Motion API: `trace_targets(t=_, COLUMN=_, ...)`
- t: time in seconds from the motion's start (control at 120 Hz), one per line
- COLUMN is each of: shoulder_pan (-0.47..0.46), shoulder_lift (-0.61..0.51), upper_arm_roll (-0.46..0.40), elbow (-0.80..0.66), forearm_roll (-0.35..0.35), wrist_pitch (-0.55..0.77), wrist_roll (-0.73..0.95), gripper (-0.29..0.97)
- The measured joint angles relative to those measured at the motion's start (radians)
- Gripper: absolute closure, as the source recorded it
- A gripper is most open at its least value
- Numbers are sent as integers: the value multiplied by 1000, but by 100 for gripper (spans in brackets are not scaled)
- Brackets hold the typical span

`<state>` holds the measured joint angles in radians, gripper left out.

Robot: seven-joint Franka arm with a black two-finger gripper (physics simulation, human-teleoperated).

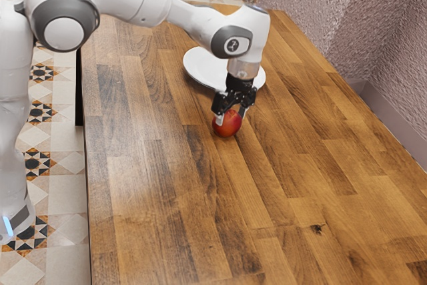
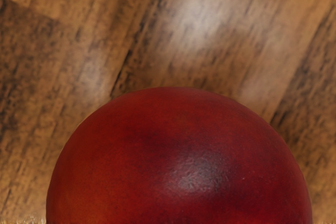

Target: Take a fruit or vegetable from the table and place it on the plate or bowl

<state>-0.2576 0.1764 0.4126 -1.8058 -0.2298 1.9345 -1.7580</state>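
Observation:
A dark red apple (image 1: 227, 125) rests on the wooden table (image 1: 300, 185), just in front of a white plate (image 1: 200, 65). My black gripper (image 1: 231, 115) hangs straight down over the apple, open, one fingertip at each side of the fruit's upper part. I cannot make out contact on either side. In the wrist view the apple (image 2: 178, 161) looms large directly under my hand, with wood grain beyond it. My arm covers part of the plate.
The table's edge runs along the exterior view's left, with patterned floor tiles (image 1: 47, 165) beyond it. A textured grey wall (image 1: 373, 25) borders the exterior view's right. Bare wood stretches toward the front and right of the apple.

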Motion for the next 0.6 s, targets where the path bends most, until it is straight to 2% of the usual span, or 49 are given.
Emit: trace_targets(t=0.6, shoulder_pan=35, shoulder_lift=51, upper_arm_roll=0, elbow=-15, forearm_roll=-111, wrist_pitch=20, wrist_roll=13, gripper=0)
